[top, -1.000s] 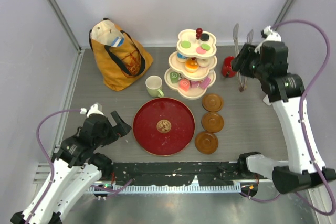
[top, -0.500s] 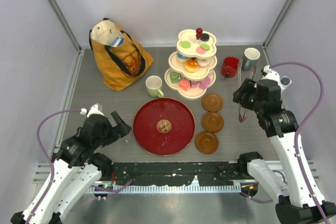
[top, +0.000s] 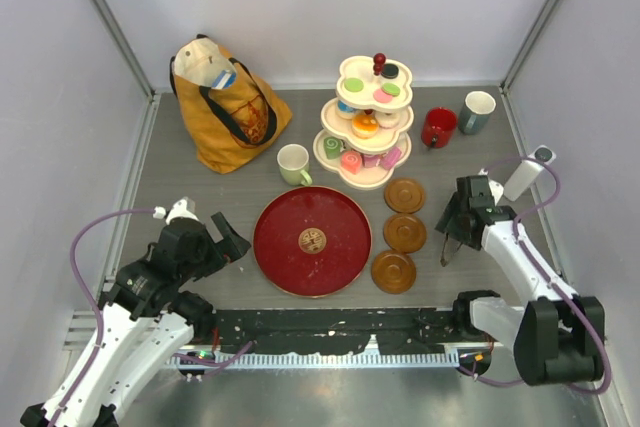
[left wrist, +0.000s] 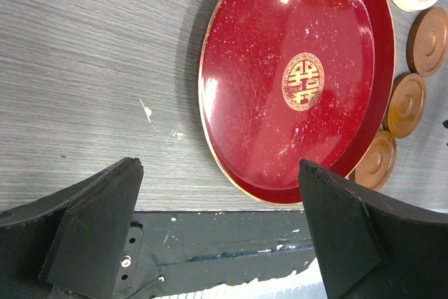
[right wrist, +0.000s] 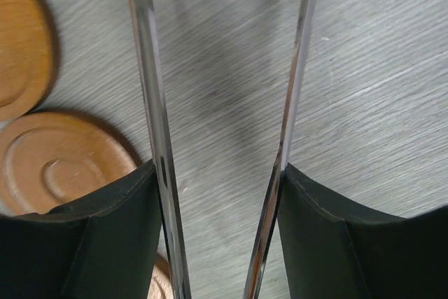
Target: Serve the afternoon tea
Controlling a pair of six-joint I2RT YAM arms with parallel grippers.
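The right arm has swung back from the far right corner, where it stood beside the red mug (top: 438, 127) a second ago. It now sits low just to the right of the three wooden saucers (top: 405, 232), and the grey-blue mug (top: 478, 110) it was hiding has come into sight. The right gripper (top: 455, 232) is clamped on a pair of metal tongs (right wrist: 149, 89); the wrist view shows both blades pinned between its fingers, running straight out ahead, their tips out of frame.

The left gripper (top: 235, 237) has not moved. It hangs over the near left of the table (top: 200, 207) with its jaws spread wide and nothing in them, just beside the dark-red tray (top: 285, 237).

The pastries (top: 365, 124) sit on the three levels of the tiered stand (top: 352, 175) at the back centre, with the pale green mug (top: 293, 163) just to its left and the other two mugs to its right. The mustard tote bag (top: 225, 112) lies untouched at the back left.

From the tongs, the pastries lie farther back and to the left, beyond the saucers. The right arm is clearly the nearer one. Seen from above, the tongs appear to lie roughly along the near-to-far line, parallel to the column of saucers, so reaching a pastry probably calls for turning them towards the stand.
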